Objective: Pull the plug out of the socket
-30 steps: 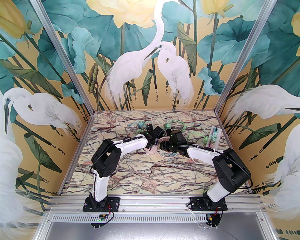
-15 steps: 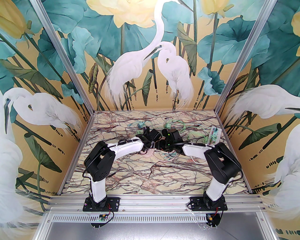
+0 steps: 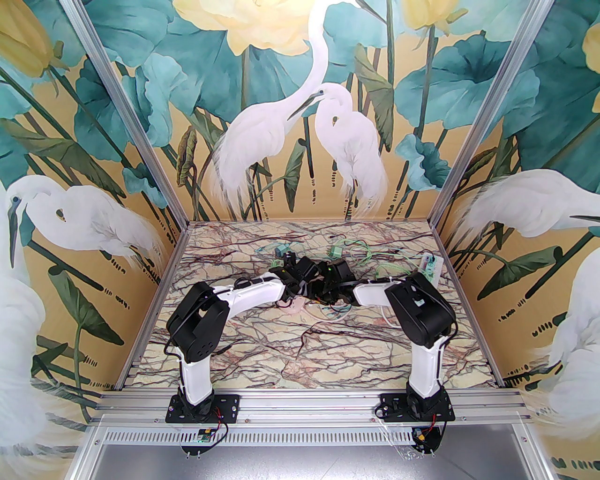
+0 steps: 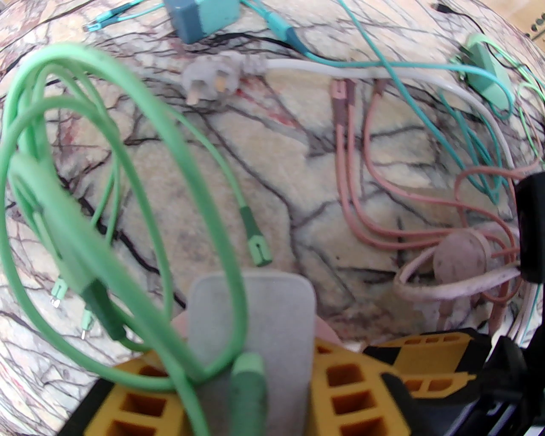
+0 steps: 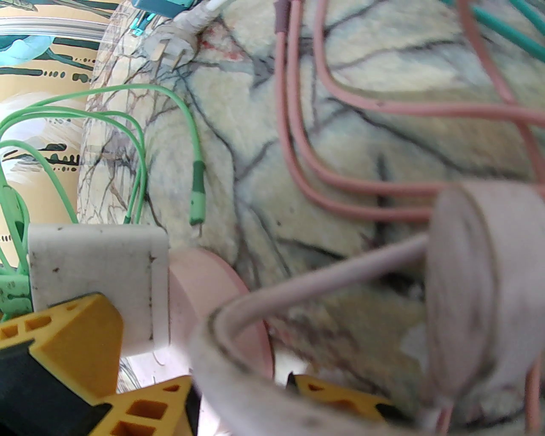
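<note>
In the left wrist view my left gripper [image 4: 251, 315] is shut on a grey-white block, and a pink disc [image 4: 325, 334] peeks out behind it. I cannot tell whether the disc is the plug or the socket. A green cable [image 4: 127, 191] hangs over the fingers. In the right wrist view the same pink disc [image 5: 213, 294] lies against the white block in my left gripper. A second round pink body [image 5: 477, 276] with a pale cord [image 5: 306, 281] lies just ahead. From above, the left gripper [image 3: 300, 293] and the right gripper [image 3: 321, 295] meet mid-table.
Pink cables [image 4: 362, 191], teal cables [image 4: 425, 119] and green leads cross the marble table [image 4: 276, 140]. A grey three-pin plug [image 4: 210, 81], a teal adapter [image 4: 200, 17] and a mint adapter [image 4: 485, 72] lie farther back. A clear box [image 3: 429, 267] sits at the back right.
Both grippers have shifted left and a little farther back, still together. The right arm's elbow has swung well to the left and risen; the left elbow has moved slightly left.
</note>
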Motion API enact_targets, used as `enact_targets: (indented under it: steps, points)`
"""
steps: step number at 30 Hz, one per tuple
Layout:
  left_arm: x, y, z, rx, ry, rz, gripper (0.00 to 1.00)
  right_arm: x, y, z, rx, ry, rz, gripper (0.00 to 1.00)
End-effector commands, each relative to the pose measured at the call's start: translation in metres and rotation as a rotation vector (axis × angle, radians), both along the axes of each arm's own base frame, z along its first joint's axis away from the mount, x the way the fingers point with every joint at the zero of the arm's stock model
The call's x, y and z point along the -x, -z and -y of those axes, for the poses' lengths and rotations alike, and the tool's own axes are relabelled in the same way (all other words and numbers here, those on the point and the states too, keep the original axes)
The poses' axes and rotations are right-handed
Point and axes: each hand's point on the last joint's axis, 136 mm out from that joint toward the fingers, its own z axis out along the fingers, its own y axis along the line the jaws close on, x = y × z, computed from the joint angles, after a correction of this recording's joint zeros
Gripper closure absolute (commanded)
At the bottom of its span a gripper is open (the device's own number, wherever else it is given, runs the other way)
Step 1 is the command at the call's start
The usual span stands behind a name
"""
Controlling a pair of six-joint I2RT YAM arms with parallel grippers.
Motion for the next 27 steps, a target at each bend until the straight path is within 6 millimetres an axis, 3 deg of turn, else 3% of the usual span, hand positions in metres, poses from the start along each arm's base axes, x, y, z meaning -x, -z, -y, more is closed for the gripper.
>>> enact_targets:
  steps: [1, 7, 14, 21, 27]
  points:
    - [0.008, 0.009, 0.004, 0.018, 0.013, -0.03, 0.78, 0.018, 0.011, -0.025, -0.038, -0.071, -0.037, 0.57]
    - [0.009, 0.015, 0.006, 0.023, 0.01, -0.04, 0.79, 0.026, 0.003, -0.03, -0.105, -0.087, -0.031, 0.51]
    - [0.009, 0.017, 0.006, 0.047, 0.003, -0.033, 0.85, 0.036, 0.007, -0.03, -0.174, -0.074, -0.08, 0.57]
    - [0.008, 0.019, 0.006, 0.076, -0.008, -0.042, 0.85, 0.036, -0.015, -0.021, -0.237, -0.02, -0.021, 0.59]
    - [0.007, 0.018, -0.009, 0.06, -0.087, -0.04, 0.84, 0.04, -0.022, -0.01, -0.238, 0.041, -0.002, 0.54]
